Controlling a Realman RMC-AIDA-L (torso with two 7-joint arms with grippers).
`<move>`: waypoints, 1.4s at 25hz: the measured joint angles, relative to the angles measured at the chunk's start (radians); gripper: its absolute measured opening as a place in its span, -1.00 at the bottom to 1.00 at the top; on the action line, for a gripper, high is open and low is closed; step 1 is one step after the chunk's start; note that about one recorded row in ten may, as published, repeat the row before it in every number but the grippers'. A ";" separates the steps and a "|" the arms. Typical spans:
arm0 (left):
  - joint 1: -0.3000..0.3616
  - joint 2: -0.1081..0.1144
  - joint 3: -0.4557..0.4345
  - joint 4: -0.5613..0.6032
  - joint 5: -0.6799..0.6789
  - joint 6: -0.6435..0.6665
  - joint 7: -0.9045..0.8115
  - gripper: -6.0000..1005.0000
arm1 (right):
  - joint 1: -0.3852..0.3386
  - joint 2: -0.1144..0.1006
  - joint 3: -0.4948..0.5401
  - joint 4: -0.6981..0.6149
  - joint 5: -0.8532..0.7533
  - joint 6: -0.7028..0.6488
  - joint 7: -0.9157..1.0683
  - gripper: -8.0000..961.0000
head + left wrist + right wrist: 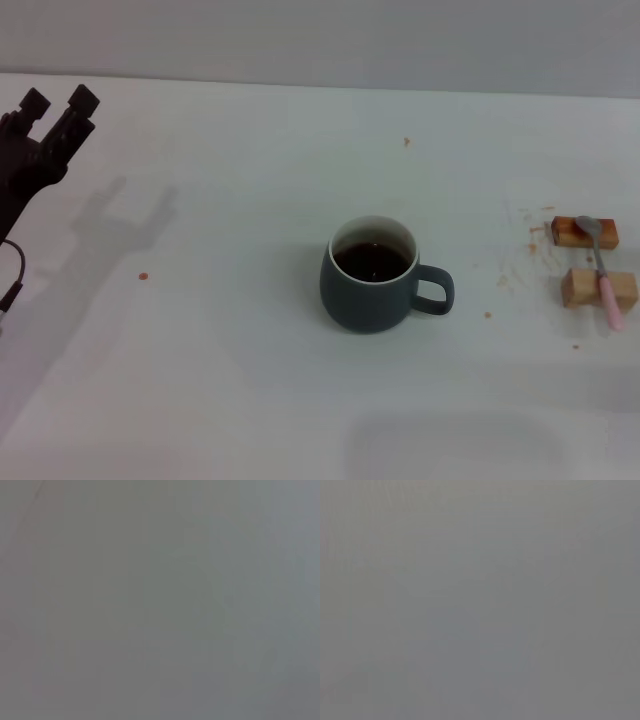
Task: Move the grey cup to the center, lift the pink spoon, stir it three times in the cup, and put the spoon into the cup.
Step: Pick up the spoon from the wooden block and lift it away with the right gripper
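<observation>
— Where do things stand?
— Your grey cup [372,284] sits mid-table; the pink spoon [604,276] lies far right across two wooden blocks [590,260]. Your left gripper [58,102] hangs far left, fingers apart, empty.
— Next?
— Take the spoon by its handle, level; your right gripper isn't visible.

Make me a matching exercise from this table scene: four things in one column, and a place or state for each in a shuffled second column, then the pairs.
Things
1. grey cup
2. pink spoon
3. left gripper
4. wooden blocks

Places or states
A. raised at the table's far left edge, fingers apart
B. two of them at the right, under the spoon
C. near the middle, holding dark liquid, handle to the right
D. lying across both blocks, metal bowl on the far one

Pairs: 1-C, 2-D, 3-A, 4-B
</observation>
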 joint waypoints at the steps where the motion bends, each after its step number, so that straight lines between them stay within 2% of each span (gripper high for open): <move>1: 0.002 -0.001 -0.001 0.002 0.002 0.000 0.000 0.65 | -0.001 0.000 0.000 0.004 0.000 -0.004 -0.004 0.70; 9: -0.007 0.005 -0.001 0.003 0.005 -0.009 -0.002 0.65 | -0.026 0.001 0.000 0.107 -0.046 -0.088 -0.245 0.70; 19: -0.043 0.011 0.018 0.004 0.009 -0.064 -0.027 0.65 | -0.151 0.006 -0.001 0.260 -0.125 -0.215 -0.393 0.70; 22: -0.048 0.013 0.023 0.004 0.009 -0.070 -0.030 0.65 | -0.170 0.007 -0.008 0.294 -0.151 -0.218 -0.439 0.70; 25: -0.065 0.014 0.035 0.004 0.009 -0.088 -0.030 0.65 | -0.191 0.008 -0.074 0.363 -0.174 -0.200 -0.525 0.70; 35: -0.086 0.003 0.062 0.005 0.009 -0.128 -0.030 0.65 | -0.211 0.010 -0.172 0.389 -0.175 -0.135 -0.536 0.70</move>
